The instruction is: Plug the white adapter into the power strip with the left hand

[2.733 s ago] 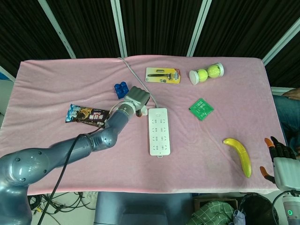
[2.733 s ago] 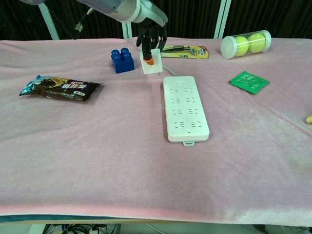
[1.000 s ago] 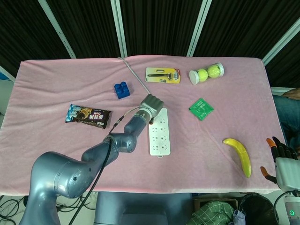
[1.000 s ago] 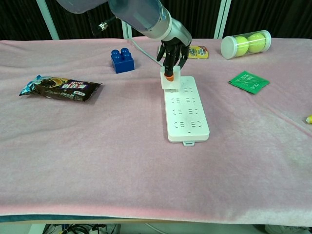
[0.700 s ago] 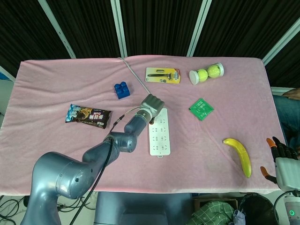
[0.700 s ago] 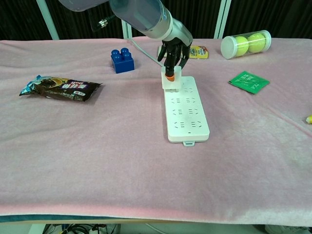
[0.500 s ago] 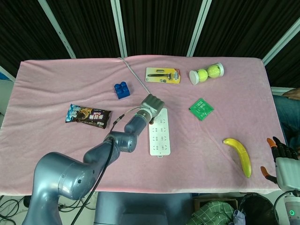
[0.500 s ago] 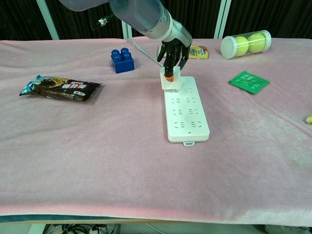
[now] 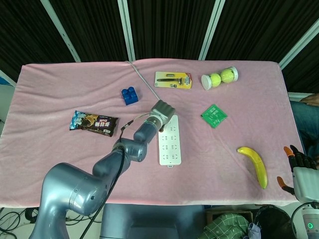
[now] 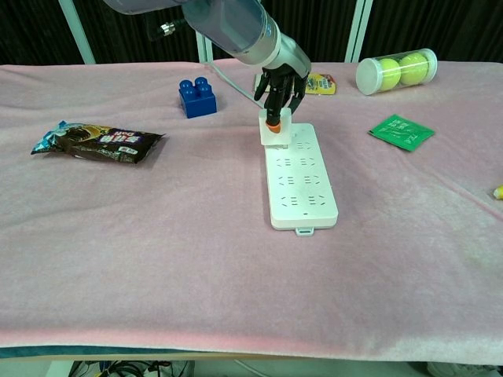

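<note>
The white power strip (image 10: 299, 179) (image 9: 169, 140) lies lengthwise at the middle of the pink table. My left hand (image 10: 280, 88) (image 9: 161, 110) grips the white adapter (image 10: 275, 132) from above, its fingers wrapped around the block. The adapter stands on the strip's far left corner, touching it. In the head view the hand hides the adapter. My right hand (image 9: 297, 172) hangs off the table's near right edge, fingers apart, holding nothing.
A blue brick (image 10: 197, 97) and a snack bar (image 10: 97, 142) lie left of the strip. Behind it is a carded tool (image 10: 313, 81); a tube of tennis balls (image 10: 395, 71), a green packet (image 10: 402, 131) and a banana (image 9: 255, 165) lie to the right. The strip's cable (image 9: 143, 80) runs back.
Since 2.7 s ago my left hand carried the adapter from beside the blue brick rightward onto the strip's far end. Over the last second it has barely moved.
</note>
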`<control>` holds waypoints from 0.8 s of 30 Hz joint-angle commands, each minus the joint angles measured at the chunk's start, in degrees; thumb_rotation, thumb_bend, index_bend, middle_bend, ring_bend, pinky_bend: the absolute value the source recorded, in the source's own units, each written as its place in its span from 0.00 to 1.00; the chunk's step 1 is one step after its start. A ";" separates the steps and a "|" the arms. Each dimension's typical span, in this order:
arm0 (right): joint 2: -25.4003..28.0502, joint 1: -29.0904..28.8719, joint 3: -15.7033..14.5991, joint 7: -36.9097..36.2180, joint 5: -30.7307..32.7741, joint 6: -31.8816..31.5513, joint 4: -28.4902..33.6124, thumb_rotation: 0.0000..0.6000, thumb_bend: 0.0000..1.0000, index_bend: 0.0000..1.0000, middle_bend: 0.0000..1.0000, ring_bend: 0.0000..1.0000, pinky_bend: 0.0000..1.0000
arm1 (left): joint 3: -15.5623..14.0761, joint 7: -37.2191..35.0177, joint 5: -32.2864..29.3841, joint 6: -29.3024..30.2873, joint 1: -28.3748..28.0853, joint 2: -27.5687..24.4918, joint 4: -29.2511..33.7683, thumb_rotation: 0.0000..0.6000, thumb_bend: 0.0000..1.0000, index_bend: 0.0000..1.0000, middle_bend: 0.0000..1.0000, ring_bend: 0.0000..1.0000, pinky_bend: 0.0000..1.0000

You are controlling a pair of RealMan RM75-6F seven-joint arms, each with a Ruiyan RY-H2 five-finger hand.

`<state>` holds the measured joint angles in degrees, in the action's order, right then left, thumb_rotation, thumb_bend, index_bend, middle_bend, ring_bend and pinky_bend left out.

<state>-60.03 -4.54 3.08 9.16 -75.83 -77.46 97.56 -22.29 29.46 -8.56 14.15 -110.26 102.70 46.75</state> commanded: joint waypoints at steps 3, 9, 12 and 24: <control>0.02 0.02 -0.02 0.02 -0.05 -0.06 0.02 1.00 0.21 0.02 0.05 0.12 0.14 | -1.13 -1.51 0.54 -0.88 -0.58 1.31 -1.38 1.00 0.45 0.62 0.59 0.37 0.37; 0.07 0.03 -0.01 -0.10 0.06 0.01 0.03 1.00 0.21 0.02 0.05 0.12 0.14 | -2.16 -3.60 1.78 -2.01 -0.80 3.08 -3.73 1.00 0.45 0.62 0.59 0.37 0.37; 0.09 0.01 0.01 -0.17 0.12 0.05 0.06 1.00 0.21 0.02 0.05 0.12 0.14 | -2.87 -4.63 2.58 -2.64 -0.64 3.90 -4.75 1.00 0.45 0.62 0.60 0.37 0.37; 0.09 0.05 -0.04 -0.11 0.15 0.03 0.25 1.00 0.21 0.02 0.05 0.12 0.14 | -4.86 -9.51 6.40 -4.05 -0.26 4.70 -5.96 1.00 0.45 0.63 0.60 0.37 0.37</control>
<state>-59.94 -4.48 3.04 9.04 -75.67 -77.42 97.82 -26.88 20.34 -2.51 10.23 -110.61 107.33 40.87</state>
